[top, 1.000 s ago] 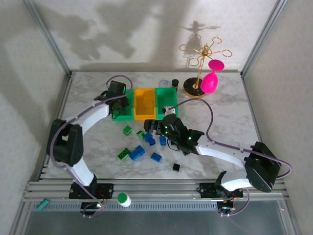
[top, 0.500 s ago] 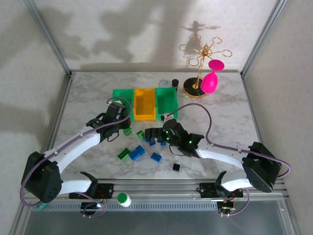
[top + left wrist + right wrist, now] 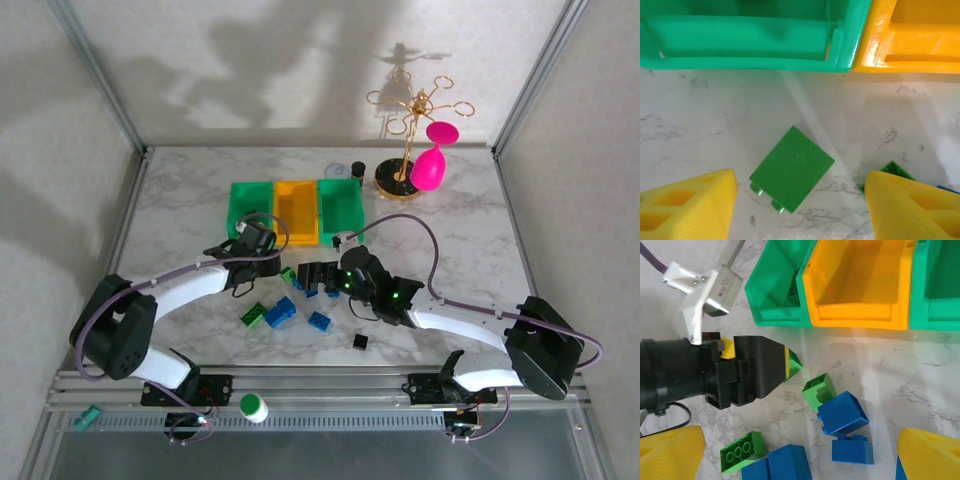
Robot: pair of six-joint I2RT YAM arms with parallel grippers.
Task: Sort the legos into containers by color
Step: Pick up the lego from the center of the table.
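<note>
While left gripper and right gripper both stand open, one green brick lies untouched between the left jaws. Bare marble runs ahead to three bins: two green, one yellow.

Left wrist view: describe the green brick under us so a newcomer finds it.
In the bin row, the left green bin meets the yellow-orange bin. On the marble before that seam lies a green brick. It shows a smooth face, turned diamond-wise, while the neighbouring green brick shows its hollow underside.

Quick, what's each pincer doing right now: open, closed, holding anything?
Left pincer: open, straddling a loose green brick, not gripping it.
Right pincer: open, holding nothing.
</note>
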